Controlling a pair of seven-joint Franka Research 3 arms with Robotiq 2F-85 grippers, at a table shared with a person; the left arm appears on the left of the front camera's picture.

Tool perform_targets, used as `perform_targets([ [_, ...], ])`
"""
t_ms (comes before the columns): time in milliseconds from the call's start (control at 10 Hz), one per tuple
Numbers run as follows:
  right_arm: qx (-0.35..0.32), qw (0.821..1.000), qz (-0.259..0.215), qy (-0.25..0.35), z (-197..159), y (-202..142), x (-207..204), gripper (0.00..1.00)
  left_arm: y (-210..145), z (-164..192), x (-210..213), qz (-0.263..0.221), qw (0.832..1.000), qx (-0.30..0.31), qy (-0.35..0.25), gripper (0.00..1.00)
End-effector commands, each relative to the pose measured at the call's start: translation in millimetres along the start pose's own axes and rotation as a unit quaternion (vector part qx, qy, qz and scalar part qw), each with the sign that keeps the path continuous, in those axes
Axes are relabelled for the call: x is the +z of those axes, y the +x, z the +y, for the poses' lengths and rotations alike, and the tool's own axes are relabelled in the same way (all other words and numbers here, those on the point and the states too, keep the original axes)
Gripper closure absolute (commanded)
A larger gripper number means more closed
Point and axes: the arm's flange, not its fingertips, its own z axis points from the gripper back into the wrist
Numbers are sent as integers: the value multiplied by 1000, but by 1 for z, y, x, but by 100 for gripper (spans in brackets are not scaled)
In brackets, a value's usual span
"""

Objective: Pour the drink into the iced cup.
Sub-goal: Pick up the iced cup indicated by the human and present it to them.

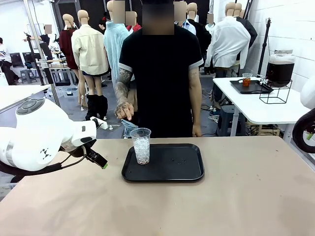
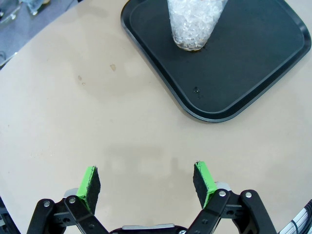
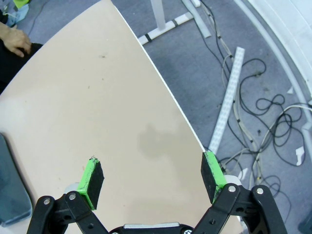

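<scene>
Jaws apart and empty on both arms: left gripper (image 2: 146, 179) over bare table (image 2: 73, 122) beside the black tray (image 2: 234, 105) bearing the iced cup (image 2: 195, 24); right gripper (image 3: 153, 175) over the table's edge. Dark drink (image 1: 279, 73) fills a dispenser jar (image 1: 281, 55) on a side table (image 1: 256, 105), well apart.

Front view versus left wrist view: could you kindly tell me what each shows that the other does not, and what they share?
Front view adds: a person in a black T-shirt standing at the far side, and a white side table bearing a clear glass dispenser jar of dark brown drink and a small cup of orange-red liquid. Left wrist view adds: the left gripper seen open and empty, and faint stains on the tabletop. Shared: the clear plastic cup of ice upright on the black rectangular tray on the beige table.
</scene>
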Motion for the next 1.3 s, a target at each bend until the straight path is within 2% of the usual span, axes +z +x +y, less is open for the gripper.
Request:
perform_targets([
  [0, 2, 1000, -6, -2, 0, 2, -1, 0, -1, 2, 1, -1, 1000, 2, 0, 0],
  [1000, 2, 1000, -6, -2, 0, 2, -1, 0, 0, 0, 0, 0, 1000, 0, 0, 0],
  [1200, 2, 1000, -6, -2, 0, 2, -1, 0, 27, 33, -2, -31, 991, -112, -61, 0],
])
